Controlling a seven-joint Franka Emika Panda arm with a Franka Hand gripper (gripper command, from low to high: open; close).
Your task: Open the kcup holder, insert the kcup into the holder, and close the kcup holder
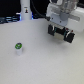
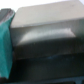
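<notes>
The gripper point(image 1: 60, 33) is hanging with its fingers spread wide, holding nothing, probably lining up on the kcup holder point(image 2: 45, 50), which is filling the wrist view; the kcup point(image 1: 18, 48) is sitting upright on the table point(image 1: 45, 65), well apart, waiting its turn.

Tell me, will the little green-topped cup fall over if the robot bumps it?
Probably. The kcup looks small and light, standing alone on the white table, so a nudge would likely slide or tip it. Its round shape suggests it could roll once on its side.
</notes>
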